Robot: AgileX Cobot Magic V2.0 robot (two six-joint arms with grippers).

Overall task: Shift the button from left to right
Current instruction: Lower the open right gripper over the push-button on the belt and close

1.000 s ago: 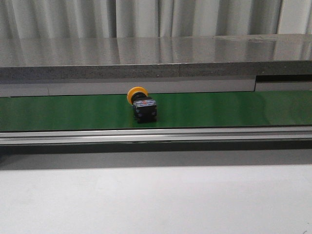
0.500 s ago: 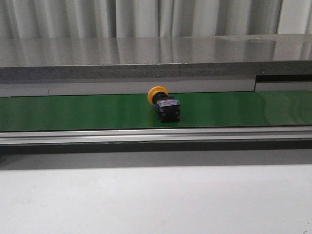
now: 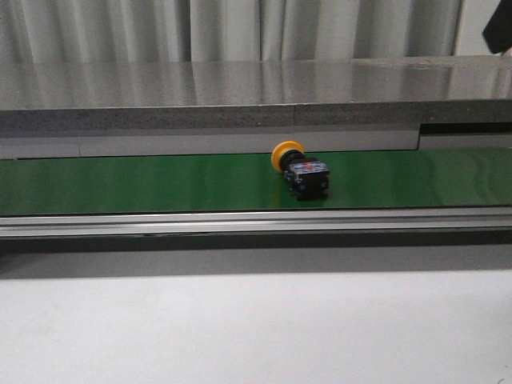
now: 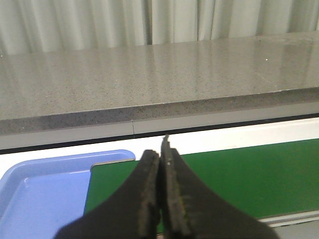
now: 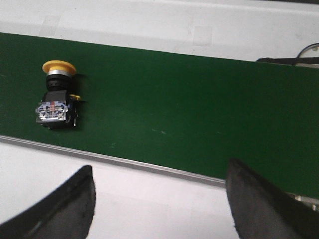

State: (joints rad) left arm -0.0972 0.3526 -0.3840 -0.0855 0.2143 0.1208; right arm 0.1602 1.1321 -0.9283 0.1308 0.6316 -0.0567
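The button point(image 3: 302, 172), a yellow-orange cap on a dark boxy body, lies on its side on the green conveyor belt point(image 3: 120, 184) a little right of centre. The right wrist view shows the button point(image 5: 56, 97) on the belt, off to one side and apart from my right gripper point(image 5: 159, 174), which is open with nothing between its fingers. A dark bit of the right arm point(image 3: 499, 30) shows at the front view's top right corner. My left gripper point(image 4: 160, 155) is shut with nothing in it, above the belt's left end.
A blue tray point(image 4: 40, 184) sits beside the belt's left end. A grey speckled counter point(image 3: 240, 92) runs behind the belt, with a curtain beyond it. A metal rail point(image 3: 240, 222) edges the belt's near side, and a white table surface point(image 3: 256, 328) lies in front.
The button has travelled to the right along the belt, from left of centre to right of centre. A dark part of the right arm has appeared at the top right corner.
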